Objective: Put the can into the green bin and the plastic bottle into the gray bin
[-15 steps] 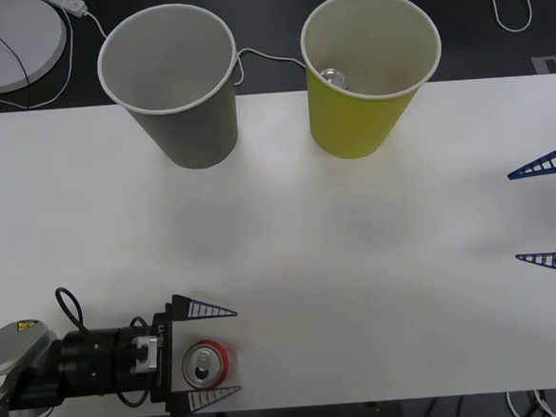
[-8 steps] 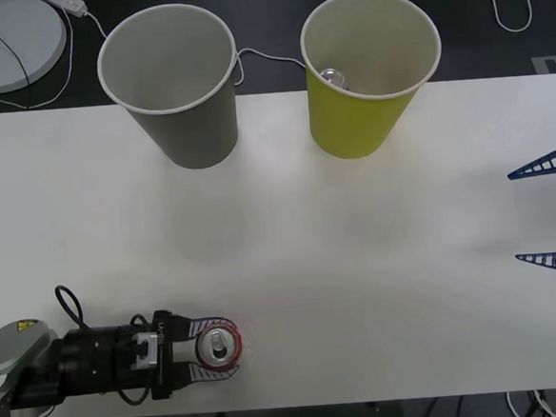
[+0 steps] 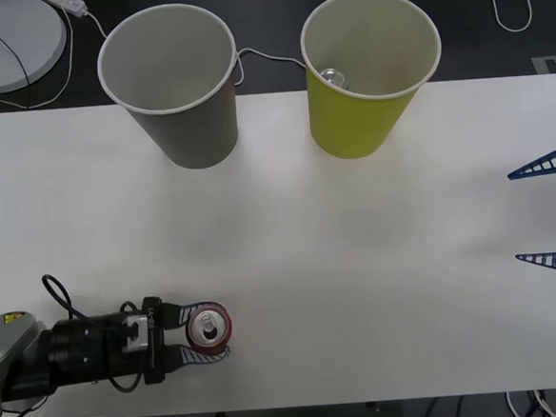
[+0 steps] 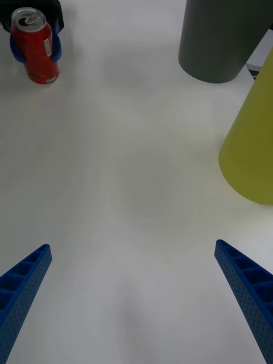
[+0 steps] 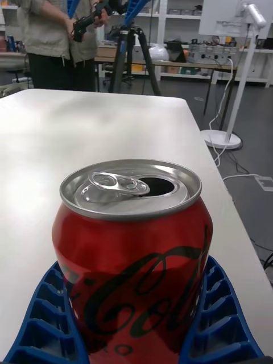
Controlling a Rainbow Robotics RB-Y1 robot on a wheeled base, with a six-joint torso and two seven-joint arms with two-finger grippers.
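Front view first: my left end effector (image 3: 208, 332) is down at the near-left edge of the white surface (image 3: 358, 260), clenched around the can (image 3: 209, 329). Both blue ribbed fingers are bent against the can's sides, one on each side, touching it. The can stands upright, red body, silver top with the mouth open. At the far edge are the two big tapered cups: the gray bin (image 3: 178, 82) on the left, the green bin (image 3: 368, 69) on the right, well apart from the can. Both have white rims and smooth pale insides. I can see another silver can top (image 3: 332, 77) sitting inside the green one. My right end effector (image 3: 549, 213) is parked at the right edge, fingers spread wide, holding nothing.

Right wrist view: the two blue fingertips (image 4: 25, 284) are far apart with bare matte surface between them. The can (image 4: 35, 46) sits far off with blue fingers hugging it, and the gray bin (image 4: 224, 37) and green bin (image 4: 253, 142) show their smooth outer walls.

Left wrist view: the can (image 5: 132, 256) is right up close, glossy red with dark script lettering, brushed silver lid, pull tab (image 5: 116, 183) lying flat beside the open mouth. The honeycombed blue fingers (image 5: 42, 315) press in on both sides of its lower half.
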